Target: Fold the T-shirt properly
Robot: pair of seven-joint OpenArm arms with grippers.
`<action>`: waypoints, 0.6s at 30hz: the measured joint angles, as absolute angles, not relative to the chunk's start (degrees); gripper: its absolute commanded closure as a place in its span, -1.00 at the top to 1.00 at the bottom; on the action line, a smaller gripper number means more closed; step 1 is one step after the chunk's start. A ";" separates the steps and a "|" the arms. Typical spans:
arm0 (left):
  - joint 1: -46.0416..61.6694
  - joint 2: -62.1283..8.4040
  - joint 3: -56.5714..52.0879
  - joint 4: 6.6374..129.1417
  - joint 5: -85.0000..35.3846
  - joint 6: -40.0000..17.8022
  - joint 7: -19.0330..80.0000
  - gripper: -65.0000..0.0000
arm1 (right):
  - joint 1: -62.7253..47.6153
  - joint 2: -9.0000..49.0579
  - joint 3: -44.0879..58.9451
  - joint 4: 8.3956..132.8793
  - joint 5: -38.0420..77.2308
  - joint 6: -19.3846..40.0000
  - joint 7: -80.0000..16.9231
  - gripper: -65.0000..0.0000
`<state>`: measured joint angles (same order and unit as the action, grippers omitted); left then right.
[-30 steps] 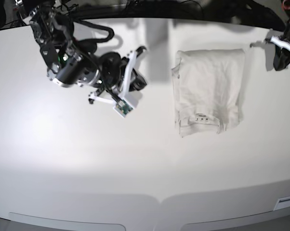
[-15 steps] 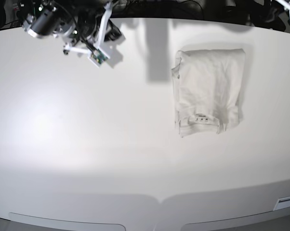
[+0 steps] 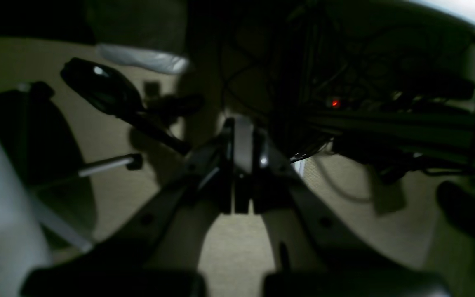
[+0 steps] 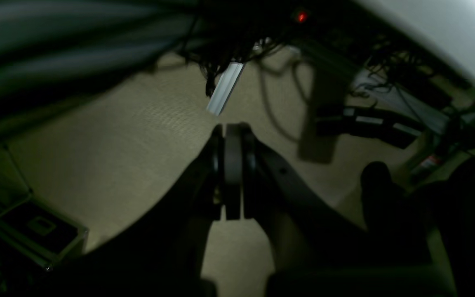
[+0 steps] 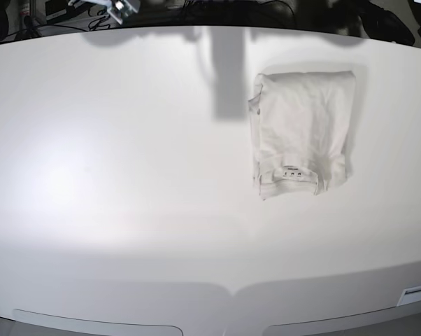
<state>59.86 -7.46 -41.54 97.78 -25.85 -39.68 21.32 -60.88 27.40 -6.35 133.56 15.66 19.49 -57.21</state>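
Observation:
The T-shirt [image 5: 303,131] lies folded into a neat pale rectangle on the white table [image 5: 126,182], right of centre, with its collar and small label toward the front. Neither gripper touches it. In the left wrist view my left gripper [image 3: 243,132] is shut with nothing between its fingers, pointing at the beige floor behind the table. In the right wrist view my right gripper [image 4: 232,134] is likewise shut and empty over the floor. In the base view only a scrap of the right arm [image 5: 118,6] shows at the top left edge.
Dark cables and a strip with a red light [image 3: 335,102] hang under the table's back edge. A black chair base [image 3: 109,93] stands on the floor. A small white label [image 5: 417,295] sits at the table's front right corner.
The right arm has pulled back from the table's left half and out past the top left edge. The left arm has gone from the top right. The T-shirt has not moved.

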 measured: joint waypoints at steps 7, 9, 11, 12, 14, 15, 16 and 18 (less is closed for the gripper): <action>59.81 -7.49 -41.54 88.60 -21.43 -39.70 13.47 -1.00 | -68.42 27.46 -1.83 127.28 12.38 14.98 -46.63 -1.00; 59.70 -7.44 -41.54 86.37 -21.23 -39.68 13.32 -1.00 | -68.38 27.46 0.71 123.66 14.11 14.96 -46.35 -1.00; 59.48 -7.44 -41.54 84.47 -21.39 -39.68 13.13 -1.00 | -67.96 27.46 2.92 119.96 15.84 14.76 -44.91 -1.00; 59.09 -7.46 -41.54 83.46 -21.41 -39.66 12.75 -1.00 | -67.61 27.51 3.51 117.89 16.80 14.74 -43.64 -1.00; 58.22 -7.49 -41.54 81.21 -21.32 -39.68 12.45 -1.00 | -66.30 27.42 3.73 113.65 16.69 14.79 -42.65 -1.00; 57.69 -7.51 -41.52 79.92 -21.34 -39.66 12.36 -1.00 | -65.17 27.42 3.68 111.15 16.64 14.79 -42.35 -1.00; 56.99 -7.51 -41.52 78.59 -20.38 -39.64 12.32 -1.00 | -63.72 27.38 3.55 108.60 16.78 15.46 -42.81 -1.00; 55.48 -7.35 -41.54 75.35 -18.13 -39.62 12.23 -1.00 | -61.06 27.27 3.40 103.53 16.84 17.45 -42.02 -1.00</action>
<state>55.48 -7.35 -41.54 75.35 -18.13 -39.62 12.23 -61.06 27.27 3.40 103.53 16.84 17.45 -42.02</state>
